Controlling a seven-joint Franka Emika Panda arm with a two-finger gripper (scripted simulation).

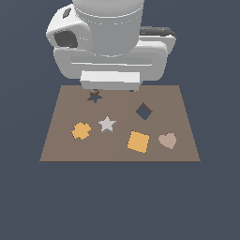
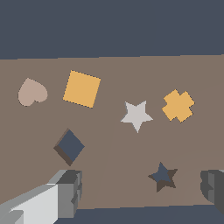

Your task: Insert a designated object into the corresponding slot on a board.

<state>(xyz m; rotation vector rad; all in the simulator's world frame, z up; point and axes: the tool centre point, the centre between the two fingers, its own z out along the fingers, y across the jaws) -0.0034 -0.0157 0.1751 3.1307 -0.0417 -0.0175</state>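
On the brown board (image 1: 187, 136), near its middle, the grey star (image 1: 107, 124) lies flat and untouched, between the orange cross (image 1: 81, 131) on the exterior view's left and the orange square (image 1: 138, 141) on its right. The star-shaped slot (image 1: 95, 97) sits apart from it, toward the board's far edge, just beneath the arm's wrist housing, and it is empty. A second, diamond-turned square hole (image 1: 144, 111) lies nearby, and a beige heart (image 1: 167, 140) rests beyond the square.

The gripper (image 2: 144, 192) hangs above the far edge of the board with its fingers (image 2: 70, 190) spread wide and nothing between them; in the wrist view the star slot shows between the two pads.

By my judgement nothing of the task is done: reaching, grasping, carrying and inserting the star all remain.

Around the board is only a plain dark blue-grey ground, with no walls or furniture to be seen.
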